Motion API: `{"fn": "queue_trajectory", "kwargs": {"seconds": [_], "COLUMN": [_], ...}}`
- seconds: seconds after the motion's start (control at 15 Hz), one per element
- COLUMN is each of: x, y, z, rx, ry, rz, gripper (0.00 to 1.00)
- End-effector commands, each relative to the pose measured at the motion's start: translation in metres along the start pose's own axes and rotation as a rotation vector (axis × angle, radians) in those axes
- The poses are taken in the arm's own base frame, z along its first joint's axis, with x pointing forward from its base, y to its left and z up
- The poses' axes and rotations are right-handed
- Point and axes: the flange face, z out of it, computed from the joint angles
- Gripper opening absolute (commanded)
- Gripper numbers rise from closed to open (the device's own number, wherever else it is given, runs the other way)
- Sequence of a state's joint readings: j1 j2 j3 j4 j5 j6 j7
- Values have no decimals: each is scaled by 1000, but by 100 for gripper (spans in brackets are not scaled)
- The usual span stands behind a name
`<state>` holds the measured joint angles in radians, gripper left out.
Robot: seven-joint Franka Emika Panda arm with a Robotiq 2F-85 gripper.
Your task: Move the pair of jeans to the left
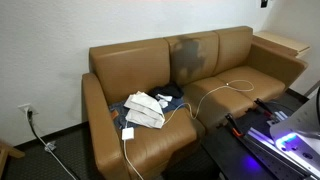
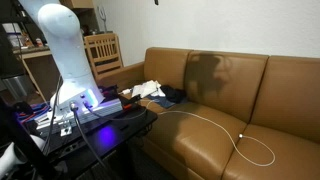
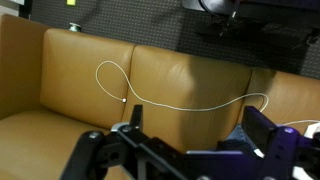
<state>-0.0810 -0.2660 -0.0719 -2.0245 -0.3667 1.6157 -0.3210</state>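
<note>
The dark blue pair of jeans [image 1: 168, 94] lies crumpled on one end seat of the brown sofa [image 1: 140, 65], partly under a white cloth [image 1: 146, 108]. The jeans also show in an exterior view [image 2: 176, 96] and as a dark patch low in the wrist view [image 3: 238, 134]. My gripper [image 3: 198, 135] is open and empty, its two black fingers spread wide. It hovers high above the sofa, pointing down. The jeans lie below one finger, and the gripper does not touch them.
A white cable [image 1: 225, 88] loops across the middle cushion and runs to a white charger [image 1: 128, 131]; it also shows in the wrist view [image 3: 115, 80]. A wooden side table [image 1: 283, 43] stands at the sofa's end. A wooden chair [image 2: 103, 50] stands behind the arm's white base [image 2: 70, 60].
</note>
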Motion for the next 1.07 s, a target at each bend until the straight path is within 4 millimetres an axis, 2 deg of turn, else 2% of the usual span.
{"fn": "queue_trajectory", "kwargs": {"seconds": [0.0, 0.13, 0.53, 0.6, 0.73, 0.8, 1.0], "x": [0, 18, 64, 65, 57, 67, 66], "y": [0, -10, -68, -78, -91, -83, -92], "z": [-1, 21, 104, 111, 98, 108, 98], "rx": [1, 42, 208, 227, 169, 195, 180], "ry": [-1, -10, -59, -74, -69, -98, -81], "rz": [0, -38, -117, -153, -186, -146, -166], "gripper": [100, 100, 100, 100, 100, 100, 100]}}
